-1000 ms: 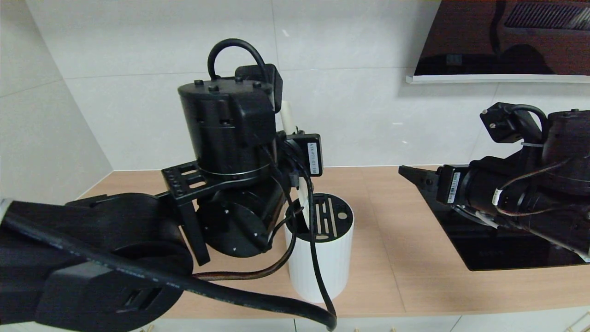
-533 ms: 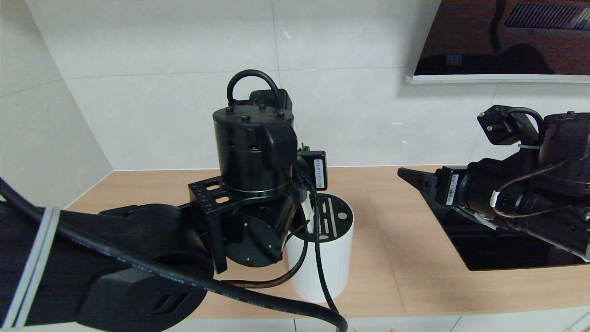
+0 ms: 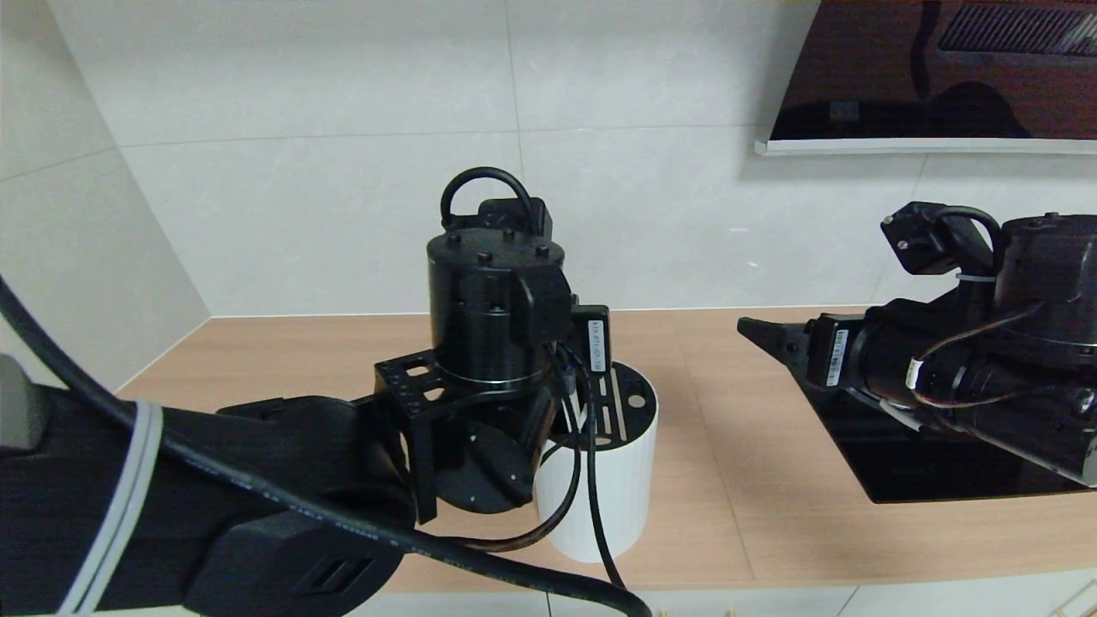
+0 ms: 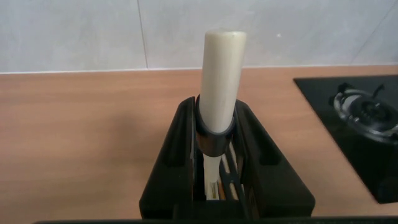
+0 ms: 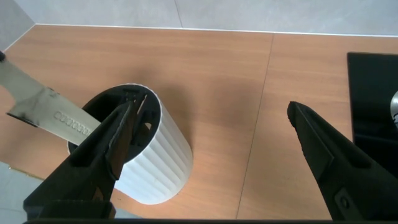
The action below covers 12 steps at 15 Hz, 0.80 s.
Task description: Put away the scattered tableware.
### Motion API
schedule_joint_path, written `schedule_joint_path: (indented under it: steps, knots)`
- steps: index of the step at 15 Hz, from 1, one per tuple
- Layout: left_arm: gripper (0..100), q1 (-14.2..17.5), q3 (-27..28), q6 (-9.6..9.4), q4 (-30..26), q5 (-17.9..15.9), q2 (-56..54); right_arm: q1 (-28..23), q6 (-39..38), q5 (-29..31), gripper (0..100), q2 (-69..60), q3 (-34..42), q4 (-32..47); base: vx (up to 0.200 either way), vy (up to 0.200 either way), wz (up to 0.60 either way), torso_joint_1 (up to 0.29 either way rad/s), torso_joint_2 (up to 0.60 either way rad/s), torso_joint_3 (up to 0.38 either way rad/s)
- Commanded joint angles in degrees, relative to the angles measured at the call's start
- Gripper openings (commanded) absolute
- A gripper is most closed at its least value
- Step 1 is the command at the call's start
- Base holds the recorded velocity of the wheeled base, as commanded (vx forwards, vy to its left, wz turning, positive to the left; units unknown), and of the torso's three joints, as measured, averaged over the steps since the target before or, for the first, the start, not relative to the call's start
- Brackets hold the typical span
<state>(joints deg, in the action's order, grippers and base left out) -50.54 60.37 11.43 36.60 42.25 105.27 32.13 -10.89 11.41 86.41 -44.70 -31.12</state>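
left gripper (image 4: 217,134) is clamping knife (image 4: 222,68) by its cream handle, blade pointing into white holder (image 3: 613,480) standing on desk (image 3: 746,497) | right gripper (image 5: 212,109) is hanging wide open, gripping nothing, near holder

- Your head camera looks forward and down across the counter (image 3: 737,488).
- Left wrist camera sits close, facing the wall (image 4: 74,31).
- Right wrist camera looks down — it shares the white holder (image 5: 158,165) with your head view.

Left arm (image 3: 493,317) hangs over the white slotted holder (image 3: 613,488) on the counter (image 3: 754,497); right pincer (image 3: 761,334) near the cooktop (image 3: 900,463).
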Motion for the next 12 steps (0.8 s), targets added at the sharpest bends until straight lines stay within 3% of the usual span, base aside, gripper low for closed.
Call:
schedule_joint_path:
  steps: [1,12]
  knots:
    - [0,0.01,-0.69,-0.01,0.05,0.02,1.26,0.03,0.08,0.02,100,0.17,0.14,-0.08,0.000,0.000,0.00,0.000,0.00,0.000]
    - [0,0.01,-3.85,0.69,2.60,0.02,4.95,0.21,0.08,0.02,100,0.43,0.14,-0.08,0.000,0.000,0.00,0.000,0.00,0.000]
